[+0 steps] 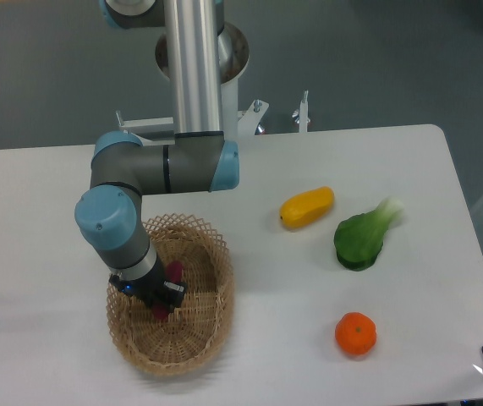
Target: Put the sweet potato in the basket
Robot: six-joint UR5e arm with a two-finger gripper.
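Observation:
The tan wicker basket (200,337) sits on the table at the lower left. My gripper (163,298) is down inside it, over the basket's left-middle part. The magenta sweet potato (172,276) shows between the fingers, one end above the gripper and one end below it near the basket floor. The jaws appear shut on it. Much of the sweet potato is hidden by the gripper body.
A plump yellow vegetable (306,207) lies to the right of the basket. A green leafy vegetable (364,237) lies further right. A round orange fruit (355,333) sits at the lower right. The arm's base mount (229,46) stands at the table's far edge.

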